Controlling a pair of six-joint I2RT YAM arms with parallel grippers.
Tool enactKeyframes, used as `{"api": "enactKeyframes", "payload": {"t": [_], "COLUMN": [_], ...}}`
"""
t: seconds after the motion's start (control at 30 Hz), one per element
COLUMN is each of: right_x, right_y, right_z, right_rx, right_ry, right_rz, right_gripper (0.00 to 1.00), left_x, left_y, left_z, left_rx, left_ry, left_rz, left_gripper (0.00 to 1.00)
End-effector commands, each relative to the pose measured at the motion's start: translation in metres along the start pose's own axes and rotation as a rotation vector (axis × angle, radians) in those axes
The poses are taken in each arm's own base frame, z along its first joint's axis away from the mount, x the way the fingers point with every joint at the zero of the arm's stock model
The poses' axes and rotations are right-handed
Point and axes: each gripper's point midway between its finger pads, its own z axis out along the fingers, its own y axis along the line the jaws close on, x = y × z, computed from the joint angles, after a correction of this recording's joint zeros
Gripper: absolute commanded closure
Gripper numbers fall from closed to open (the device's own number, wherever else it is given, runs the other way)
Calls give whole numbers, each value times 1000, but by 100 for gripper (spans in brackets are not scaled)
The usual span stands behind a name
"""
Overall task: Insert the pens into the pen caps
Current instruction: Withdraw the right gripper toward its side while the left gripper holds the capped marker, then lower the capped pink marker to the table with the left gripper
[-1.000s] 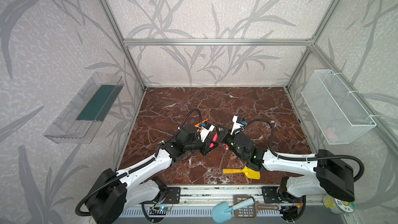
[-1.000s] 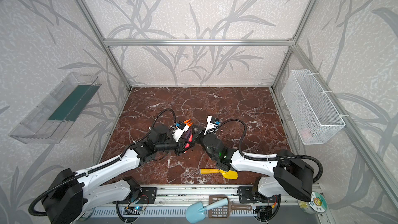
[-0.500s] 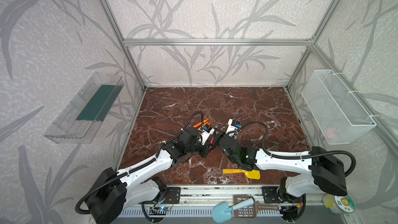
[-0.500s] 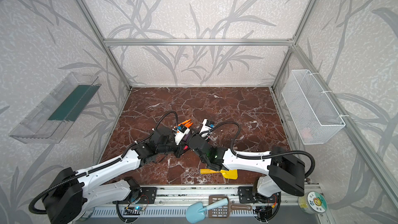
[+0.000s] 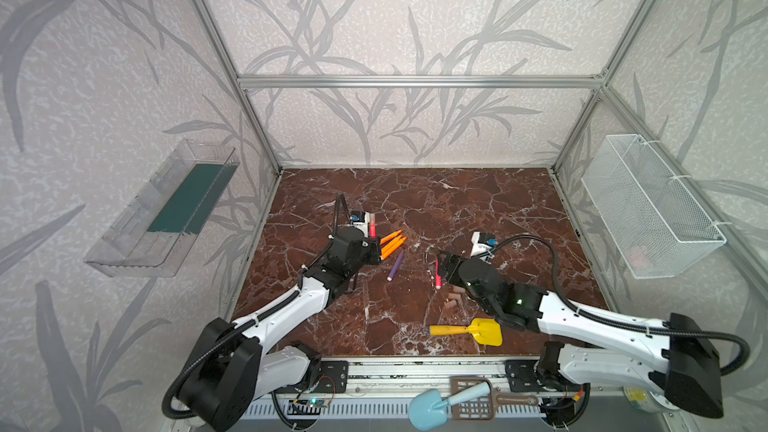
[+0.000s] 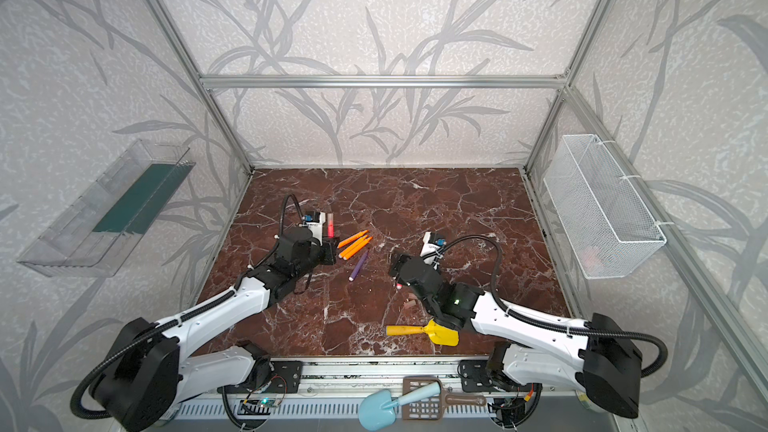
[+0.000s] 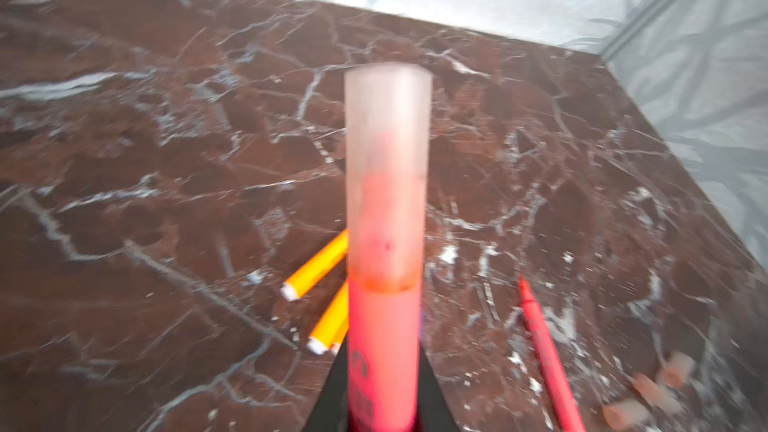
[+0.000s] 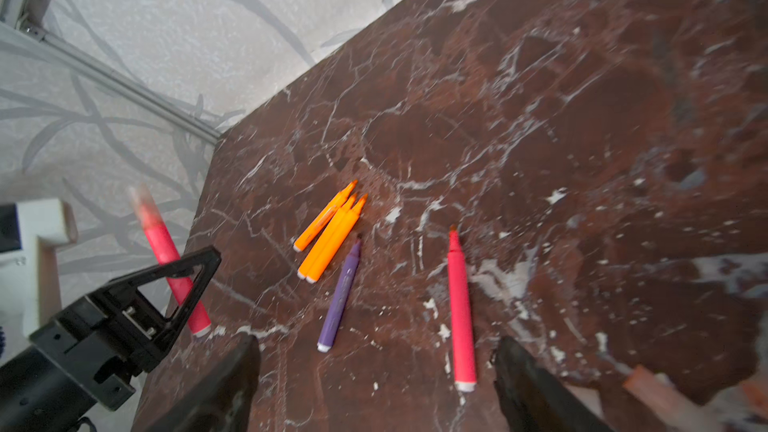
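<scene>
Gripping a pink-red pen (image 7: 382, 351) low on its barrel, the left gripper (image 5: 373, 243) is clamped on it and holds it roughly upright above the brown marbled surface (image 5: 478, 209), left of the middle in both top views. A translucent pale cap (image 7: 388, 151) sits over that pen's upper end, and the reddish tip shows dimly through its lower half. Just beside this gripper, three orange pens (image 8: 330, 238) lie flat, side by side and touching, their tips pointing the same way. The purple pen (image 8: 341, 297) lies just beside them, uncapped and close to parallel. The right gripper (image 8: 376, 353) has its jaws spread wide and holds nothing. A second pink-red pen (image 8: 460, 313) lies flat on the surface well below those jaws, touching neither finger, its tip bare. Several loose caps (image 5: 454, 299) lie on the surface close by the right arm, near the yellow toy shovel (image 5: 469, 330); the wrist views show them too blurred to count.
</scene>
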Motion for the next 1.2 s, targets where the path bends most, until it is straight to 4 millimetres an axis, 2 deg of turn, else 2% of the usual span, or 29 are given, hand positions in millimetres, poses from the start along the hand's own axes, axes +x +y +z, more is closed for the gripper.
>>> {"api": "enactKeyframes", "payload": {"t": [0.0, 0.17, 0.4, 0.73, 0.97, 1.17], "right_x": [-15, -45, -62, -83, -104, -100], "right_y": [-38, -71, -112, -167, -200, -213], "right_z": [-7, -13, 1, 11, 0, 8], "right_rx": [100, 161, 253, 448, 603, 635], "right_ry": [-26, -84, -38, -39, -103, -115], "right_rz": [-108, -129, -106, -122, -178, -175], "right_gripper": [8, 2, 1, 1, 0, 1], "left_x": [19, 35, 57, 70, 68, 62], "left_y": [47, 72, 111, 121, 123, 121], "left_z": [7, 18, 31, 38, 35, 32], "left_rx": [-176, -255, -433, -488, -502, -493], "left_ry": [69, 123, 231, 302, 295, 283], "left_rz": [-97, -168, -268, -268, -277, -279], "left_gripper": [100, 100, 100, 100, 86, 76]}}
